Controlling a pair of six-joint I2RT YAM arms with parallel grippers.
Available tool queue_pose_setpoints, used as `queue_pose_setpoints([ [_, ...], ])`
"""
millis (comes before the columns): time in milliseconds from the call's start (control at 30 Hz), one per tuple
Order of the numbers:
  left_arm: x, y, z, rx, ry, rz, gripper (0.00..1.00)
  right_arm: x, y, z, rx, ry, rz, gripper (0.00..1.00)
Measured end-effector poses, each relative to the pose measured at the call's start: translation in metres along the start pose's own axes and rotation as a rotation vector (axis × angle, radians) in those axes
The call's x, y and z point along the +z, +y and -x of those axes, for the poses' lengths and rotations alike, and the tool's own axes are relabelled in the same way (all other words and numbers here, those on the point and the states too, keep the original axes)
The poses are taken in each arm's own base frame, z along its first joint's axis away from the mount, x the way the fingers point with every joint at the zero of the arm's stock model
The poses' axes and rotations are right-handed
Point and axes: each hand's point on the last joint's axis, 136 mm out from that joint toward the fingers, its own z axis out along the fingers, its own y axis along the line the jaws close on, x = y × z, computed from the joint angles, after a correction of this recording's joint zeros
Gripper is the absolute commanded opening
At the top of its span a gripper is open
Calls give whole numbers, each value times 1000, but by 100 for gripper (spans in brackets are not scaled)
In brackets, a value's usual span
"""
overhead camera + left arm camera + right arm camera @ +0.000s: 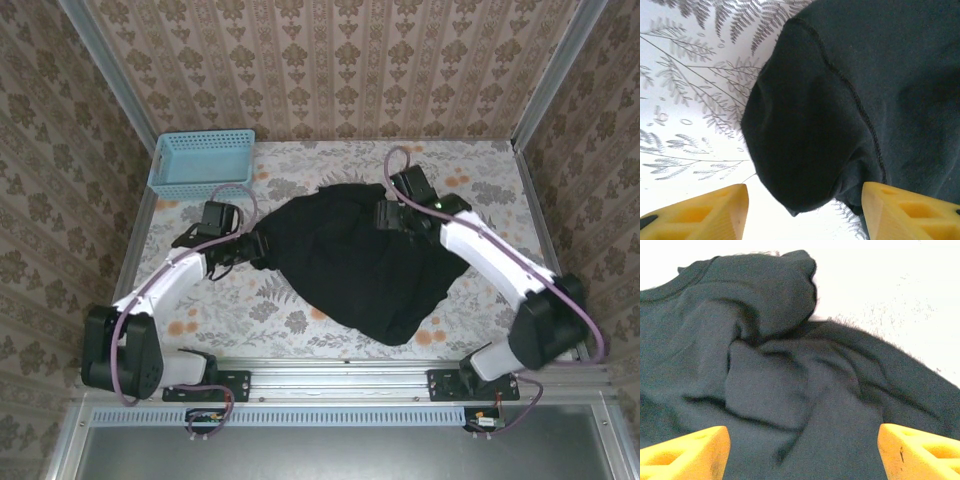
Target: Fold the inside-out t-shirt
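We find the inside-out t-shirt (350, 265) rumpled on the table (300, 170); left tool (802, 192) at its sleeve, right tool (802, 432) near its collar; the 2 stand parted, holding nothing, seemingly placed to grasp.

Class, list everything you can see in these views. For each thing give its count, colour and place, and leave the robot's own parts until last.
t-shirt: one, black, crumpled in the middle of the table.
basket: one, light blue, far left corner of the table.
table: one, white floral top, under everything.
walls: three, brown patterned, around the table.
left arm: one, white and black, left of the t-shirt.
right arm: one, white and black, right of the t-shirt.
left gripper: one, yellow, open at the t-shirt's left edge.
right gripper: one, yellow, open over the t-shirt.
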Motion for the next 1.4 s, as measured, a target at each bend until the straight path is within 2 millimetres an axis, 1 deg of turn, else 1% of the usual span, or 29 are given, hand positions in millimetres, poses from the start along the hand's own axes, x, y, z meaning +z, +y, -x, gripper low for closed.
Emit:
queue_pose_setpoints([
  [100,9,-3,-5,-14,28,-12,54,39,-7,12,34,50,-19,79],
  [167,14,-3,-8,-20,45,-15,49,62,-10,17,45,80,-25,79],
  [200,17,-3,-9,-21,50,-15,44,74,-9,20,46,91,-27,79],
  [267,24,-1,-11,-23,65,-10,34,94,-2,28,43,108,-15,79],
  [333,30,1,-14,-25,83,-4,24,113,9,33,39,123,13,79],
  [433,34,3,-16,-21,95,1,12,137,25,35,32,151,48,76],
  [500,34,3,-16,-16,94,1,5,148,32,33,24,170,60,69],
  [567,34,4,-16,-11,95,3,0,157,36,26,14,195,68,56],
  [600,33,5,-15,-10,94,5,0,161,35,22,12,210,64,43],
  [633,33,7,-15,-11,92,6,0,163,33,17,12,223,55,33],
  [667,31,8,-15,-12,86,7,0,165,29,12,15,230,37,27],
  [733,23,11,-14,-13,67,11,0,165,15,-2,35,239,-14,14],
  [800,12,11,-9,-10,35,10,0,161,-7,-20,87,260,-57,5],
  [867,2,10,-2,-3,-1,0,0,152,-37,-35,155,279,-100,3],
  [933,-4,7,2,6,-23,-13,0,138,-63,-43,221,272,-126,3],
  [1000,-6,4,3,15,-25,-27,0,122,-74,-47,260,248,-127,3],
  [1067,-7,4,3,20,-23,-28,0,105,-75,-50,272,218,-111,4],
  [1167,-8,9,3,19,-20,-6,0,80,-67,-61,269,179,-84,4],
  [1200,-9,11,3,18,-23,3,3,74,-66,-66,269,173,-77,4],
  [1233,-12,12,4,17,-31,5,10,69,-67,-73,277,169,-74,4],
  [1300,-18,10,7,26,-54,-5,25,62,-70,-83,286,164,-69,5],
  [1333,-23,9,8,30,-69,-6,32,59,-69,-88,284,165,-68,8],
  [1400,-29,11,12,27,-96,-1,37,53,-65,-95,271,165,-62,14],
])
